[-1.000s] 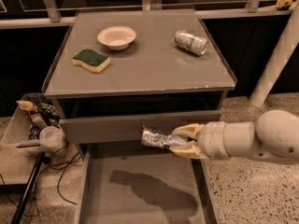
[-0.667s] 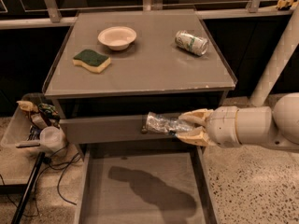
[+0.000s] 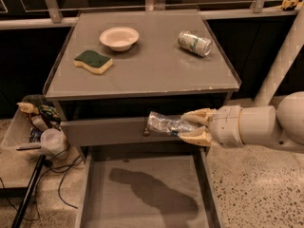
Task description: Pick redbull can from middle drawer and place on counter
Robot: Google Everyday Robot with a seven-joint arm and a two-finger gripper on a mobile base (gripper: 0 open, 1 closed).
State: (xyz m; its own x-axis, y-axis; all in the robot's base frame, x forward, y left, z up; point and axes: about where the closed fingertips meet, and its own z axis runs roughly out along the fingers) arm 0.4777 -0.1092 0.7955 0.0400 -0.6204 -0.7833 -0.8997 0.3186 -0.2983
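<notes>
My gripper (image 3: 186, 126) comes in from the right and is shut on the redbull can (image 3: 164, 124), a slim dented silver can held on its side. The can hangs in front of the grey drawer front (image 3: 104, 131), above the open middle drawer (image 3: 142, 194), whose flat bottom is bare apart from the arm's shadow. The counter (image 3: 147, 65) lies above and behind the can, its front edge a little higher than the can.
On the counter sit a white bowl (image 3: 119, 37), a green and yellow sponge (image 3: 93, 62) and a fatter silver can with green markings (image 3: 194, 43) lying on its side. A bin of clutter (image 3: 35, 127) and cables stand at the left on the floor.
The gripper has lifted the redbull can straight up, from over the drawer toward the level of the drawer front. Nothing on the counter has moved.
</notes>
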